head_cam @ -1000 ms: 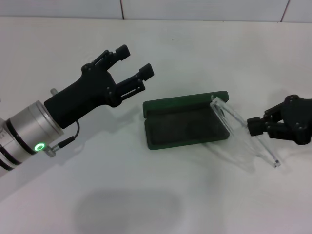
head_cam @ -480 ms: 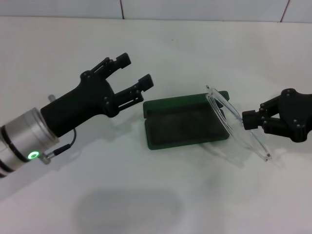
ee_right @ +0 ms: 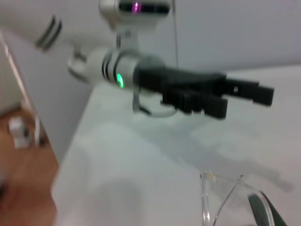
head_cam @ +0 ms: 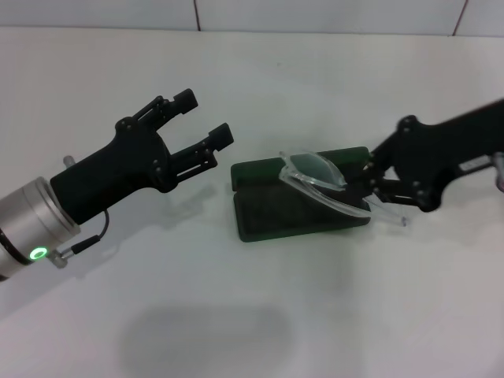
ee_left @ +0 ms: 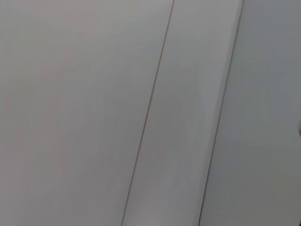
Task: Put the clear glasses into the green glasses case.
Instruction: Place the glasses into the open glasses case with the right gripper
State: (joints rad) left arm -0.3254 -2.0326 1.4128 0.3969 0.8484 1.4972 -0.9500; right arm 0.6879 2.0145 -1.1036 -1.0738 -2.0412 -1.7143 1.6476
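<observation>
The green glasses case (head_cam: pixel 272 213) lies open at the table's middle, dark lining up, its lid (head_cam: pixel 260 168) raised behind. The clear glasses (head_cam: pixel 316 175) hang tilted over the case's right half, lens toward the case's centre. My right gripper (head_cam: pixel 368 190) is shut on one clear arm at the case's right edge. In the right wrist view the glasses' arms (ee_right: pixel 220 197) show near the bottom, with a sliver of the green case (ee_right: pixel 263 209) beside them. My left gripper (head_cam: pixel 205 116) hovers open to the left of the case, holding nothing; it also appears in the right wrist view (ee_right: pixel 235 92).
The white table (head_cam: pixel 252 315) spreads around the case. A tiled wall (head_cam: pixel 315 16) runs along the back edge. The left wrist view shows only pale flat panels (ee_left: pixel 150 113). The table's edge and wooden floor (ee_right: pixel 23 179) appear in the right wrist view.
My right gripper has carried the glasses leftward from beside the case to over its right half, turning the lens down toward it. The left gripper has drawn back slightly to the left.
</observation>
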